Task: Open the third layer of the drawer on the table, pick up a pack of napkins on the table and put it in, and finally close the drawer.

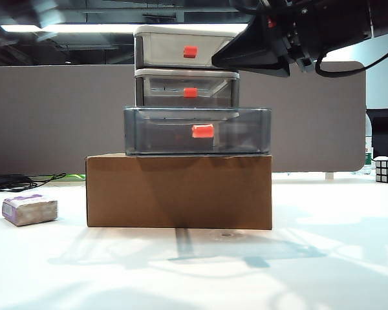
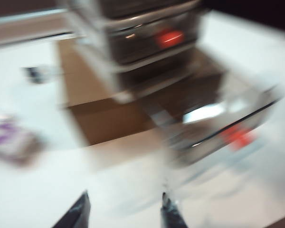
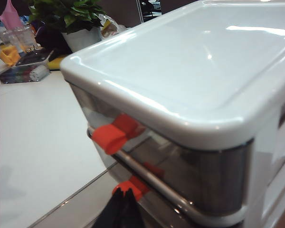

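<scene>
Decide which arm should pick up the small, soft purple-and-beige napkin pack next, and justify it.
Left. The left gripper, fingers apart, hangs over the white table with the purple-and-beige napkin pack in view; the right gripper, shut, sits high against the white-framed plastic drawer unit.

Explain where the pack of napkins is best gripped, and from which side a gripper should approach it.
The pack of napkins lies flat on the table, left of the cardboard box, with open space all round. Likely best: come from above and close across its short width, near the middle. The left gripper, jaws apart in its blurred wrist view, seems nearer than the right gripper up by the drawer.
</scene>
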Motion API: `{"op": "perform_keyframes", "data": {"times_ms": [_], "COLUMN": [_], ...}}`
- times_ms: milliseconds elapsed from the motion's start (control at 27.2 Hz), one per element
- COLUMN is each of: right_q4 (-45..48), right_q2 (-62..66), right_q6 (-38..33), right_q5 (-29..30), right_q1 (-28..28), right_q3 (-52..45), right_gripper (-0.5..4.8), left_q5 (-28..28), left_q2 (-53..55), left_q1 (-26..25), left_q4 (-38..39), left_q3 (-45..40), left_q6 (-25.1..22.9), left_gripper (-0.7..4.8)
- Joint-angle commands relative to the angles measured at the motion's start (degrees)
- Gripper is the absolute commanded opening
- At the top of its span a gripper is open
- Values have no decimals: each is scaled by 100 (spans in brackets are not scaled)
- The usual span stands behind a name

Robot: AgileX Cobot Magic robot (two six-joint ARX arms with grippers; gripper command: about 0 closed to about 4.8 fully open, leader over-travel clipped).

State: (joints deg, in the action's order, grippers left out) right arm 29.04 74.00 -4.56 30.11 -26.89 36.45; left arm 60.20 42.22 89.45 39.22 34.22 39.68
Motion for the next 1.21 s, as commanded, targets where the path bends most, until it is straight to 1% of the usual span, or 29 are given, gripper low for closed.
{"op": "perform_keyframes", "data": {"times_ms": [37, 74, 110, 184, 258, 331, 405, 442, 515, 552, 626, 700, 773, 810, 884, 957, 1031, 1104, 1141, 1215], "right_q4": [59, 59, 59, 66, 79, 81, 81, 83, 111, 129, 149, 149, 120, 122, 122, 122, 127, 122, 122, 120], "right_q2": [-15, -15, -15, -15, -15, -15, -15, -15, -13, -7, -2, -2, 2, 0, 0, 0, 0, 2, 0, 0], "right_q6": [-173, -188, -188, -188, -197, -278, -284, -289, -293, -295, -295, -297, -328, -398, -446, -448, -448, -468, -487, -535], "right_q5": [81, 96, 94, 118, 175, 179, 179, 177, 177, 175, 155, 160, 181, 181, 184, 184, 201, 201, 201, 203], "right_q1": [-2, -2, -2, -2, -2, -20, -20, -20, -20, -28, -70, -70, -83, -83, -83, -83, -83, -83, -83, -83], "right_q3": [26, 26, 26, 26, 26, 26, 26, 26, 26, 26, 26, 26, 26, 26, 26, 26, 26, 26, 26, 26], "right_gripper": [-6, -6, -6, -6, -6, -6, -6, -6, -6, -6, -6, -6, -6, -6, -6, -6, -6, -6, -6, -6], "left_q5": [341, 433, 807, 1342, 1447, 1403, 1298, 1108, 684, 610, 520, 514, 426, 308, 214, -234, -734, -1263, -1473, -1899], "left_q2": [-848, -1073, -1314, -1652, -2092, -2531, -2855, -3008, -3169, -3200, -3178, -3134, -3093, -3073, -3069, -3045, -2881, -2531, -2326, -1786], "left_q1": [-57, -57, -72, -151, -372, -564, -599, -597, -608, -610, -619, -643, -756, -866, -1036, -1237, -1438, -1635, -1733, -2059], "left_q4": [1482, 1478, 1425, 1445, 1543, 1377, 1010, 723, 264, 50, -146, -378, -774, -859, -988, -1283, -1738, -2236, -2444, -2802], "left_q3": [-7, -22, -79, -164, -188, -186, -186, -186, -186, -186, -186, -186, -186, -186, -186, -186, -186, -186, -186, -184], "left_q6": [79, 105, -4, -2, -127, -382, -872, -1062, -1279, -1545, -2052, -2282, -2706, -3023, -3117, -3134, -3141, -3292, -3427, -3987], "left_gripper": [183, 183, 183, 189, 197, 242, 302, 318, 318, 319, 319, 318, 319, 319, 319, 319, 319, 318, 319, 319]}}
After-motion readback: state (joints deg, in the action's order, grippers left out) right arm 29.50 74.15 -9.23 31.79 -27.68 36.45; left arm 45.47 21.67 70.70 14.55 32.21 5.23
